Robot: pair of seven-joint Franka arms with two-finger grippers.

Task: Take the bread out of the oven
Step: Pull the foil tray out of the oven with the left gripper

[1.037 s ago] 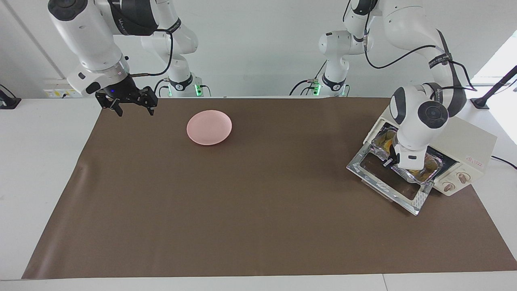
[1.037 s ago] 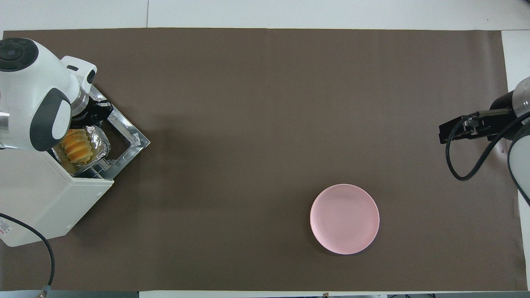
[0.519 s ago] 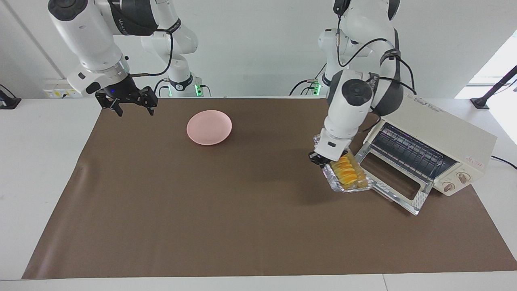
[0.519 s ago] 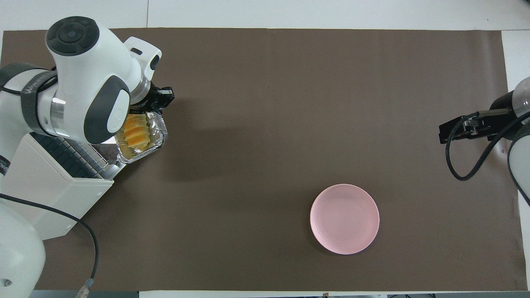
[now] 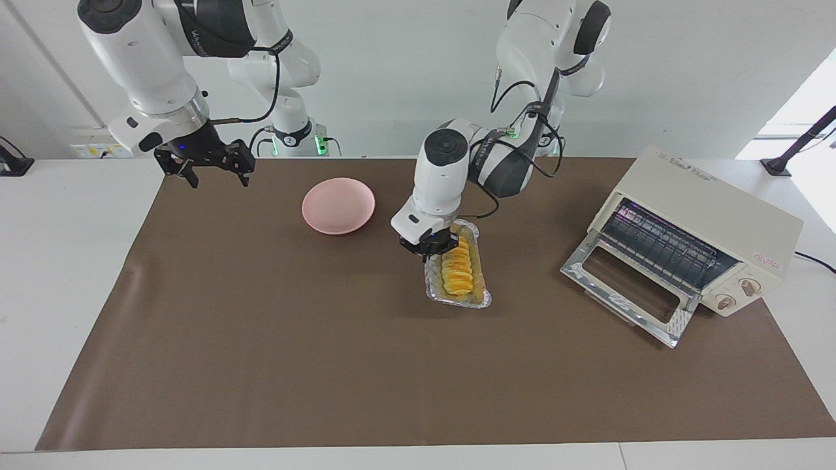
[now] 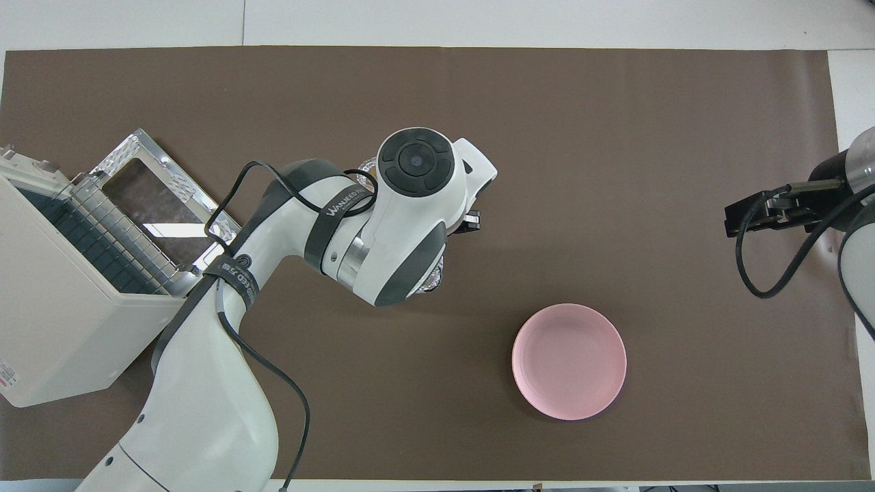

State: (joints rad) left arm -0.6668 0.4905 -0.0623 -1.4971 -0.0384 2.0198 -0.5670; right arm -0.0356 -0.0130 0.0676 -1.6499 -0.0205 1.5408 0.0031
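The bread (image 5: 458, 271), a ridged golden-yellow loaf, lies in a silver foil tray (image 5: 482, 299) over the middle of the mat. My left gripper (image 5: 434, 252) is shut on the tray's rim at the long side toward the pink plate. The tray hangs above the mat. In the overhead view my left arm hides the bread; only a bit of the foil tray (image 6: 433, 279) shows. The cream-white oven (image 5: 708, 209) stands at the left arm's end with its door (image 5: 620, 294) dropped open and its rack bare. My right gripper (image 5: 212, 171) waits open in the air.
A round pink plate (image 5: 338, 205) sits on the brown mat (image 5: 326, 359), nearer to the robots than the tray and toward the right arm's end. The oven (image 6: 61, 321) and its open door (image 6: 157, 191) take up the mat's corner at the left arm's end.
My left gripper pulled the foil tray with the bread out of the oven and carried it from the open door to the middle of the mat. The right arm has not moved.
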